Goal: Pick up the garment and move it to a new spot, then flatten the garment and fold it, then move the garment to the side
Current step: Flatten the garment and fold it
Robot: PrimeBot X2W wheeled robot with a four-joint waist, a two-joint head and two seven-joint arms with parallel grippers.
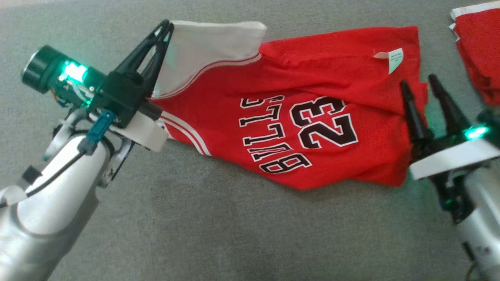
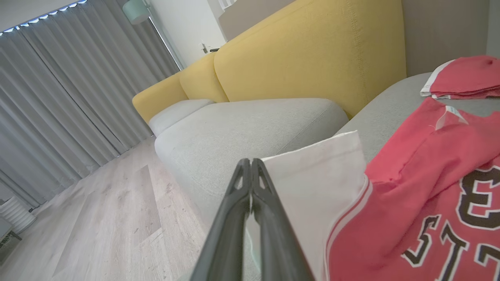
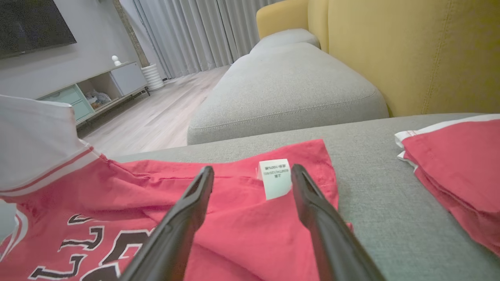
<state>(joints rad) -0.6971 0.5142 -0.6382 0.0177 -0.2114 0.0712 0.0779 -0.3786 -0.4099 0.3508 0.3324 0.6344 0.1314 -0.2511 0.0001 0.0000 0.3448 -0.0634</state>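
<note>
Jersey laid out on the sofa, flattening under way, folding not yet begun

A red jersey [image 1: 312, 97] with one white sleeve [image 1: 211, 43] and black-and-white "BULLS 23" lettering lies lengthwise on a grey fabric sofa seat [image 1: 234, 234], wrinkled and unfolded. The left gripper [image 1: 168, 26] has its dark fingers pressed together, pinching the corner of the white sleeve, which it holds raised off the cushion. The right gripper [image 1: 418, 81] is spread wide, its fingers over the opposite end of the jersey near a small white care label [image 1: 395, 58], gripping nothing. A second red garment [image 1: 478, 47], folded, sits apart at the far right. Judging by this, placement looks done and smoothing is partial; folding and moving aside remain
</note>
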